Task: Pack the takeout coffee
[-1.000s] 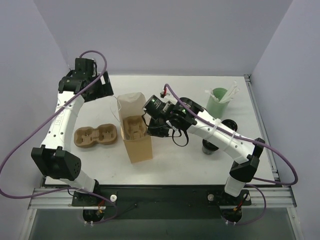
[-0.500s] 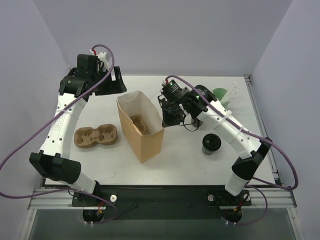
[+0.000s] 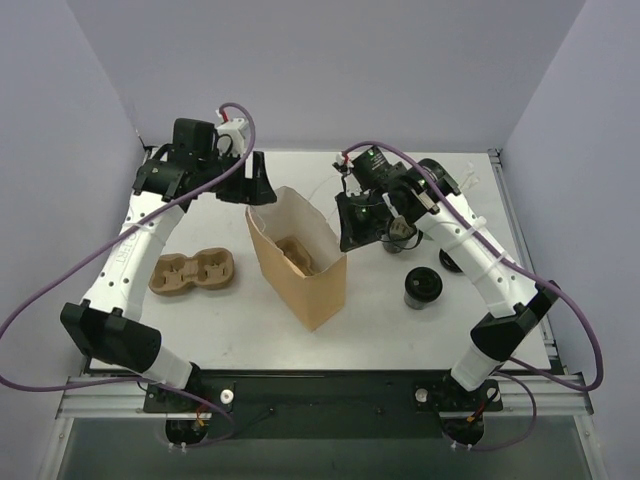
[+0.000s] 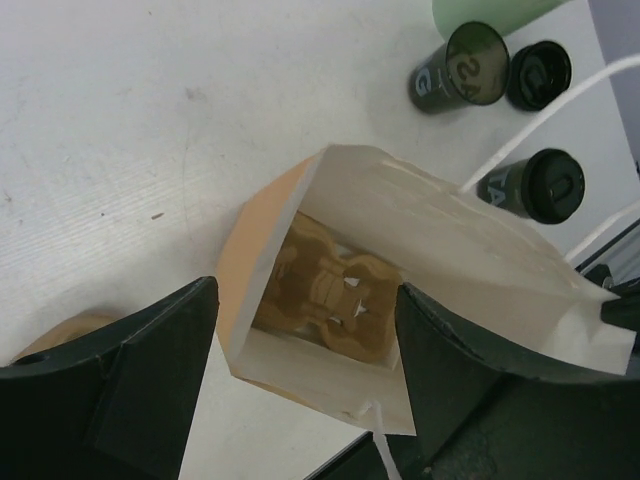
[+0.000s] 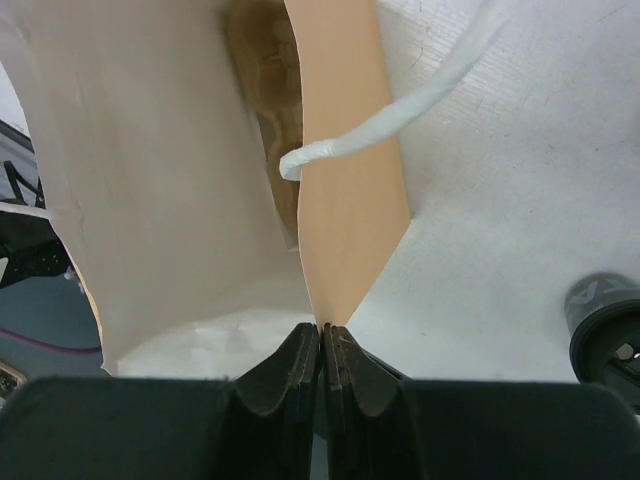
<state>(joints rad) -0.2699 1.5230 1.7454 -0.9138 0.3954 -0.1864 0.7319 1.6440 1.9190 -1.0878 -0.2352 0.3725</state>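
Note:
The takeout coffee (image 3: pixel 422 288), a short dark cup with a black lid, stands on the table right of the tan paper bag (image 3: pixel 322 290). It shows beyond the bag (image 4: pixel 440 250) as the takeout coffee (image 4: pixel 535 185) in the left wrist view. The takeout coffee (image 5: pixel 610 325) sits at the right wrist view's lower right edge. My right gripper (image 3: pixel 350 235) (image 5: pixel 322 330) is shut on the bag's (image 5: pixel 345 200) right rim, holding the mouth open. My left gripper (image 3: pixel 255 185) (image 4: pixel 305 385) is open above the bag's far-left end, a finger either side of it. A brown pulp tray (image 4: pixel 330 295) lies inside the bag.
A second pulp tray (image 3: pixel 192 270) lies on the table left of the bag. Two more dark cups (image 4: pixel 460 68) (image 4: pixel 540 75) stand beside a pale green cup (image 4: pixel 480 10) at the back right. The bag's white handle (image 5: pixel 390 130) loops over its rim.
The right gripper has moved right and back with the bag's rim, tilting the bag and spreading its mouth. The left gripper has swung right, over the bag's far-left end.

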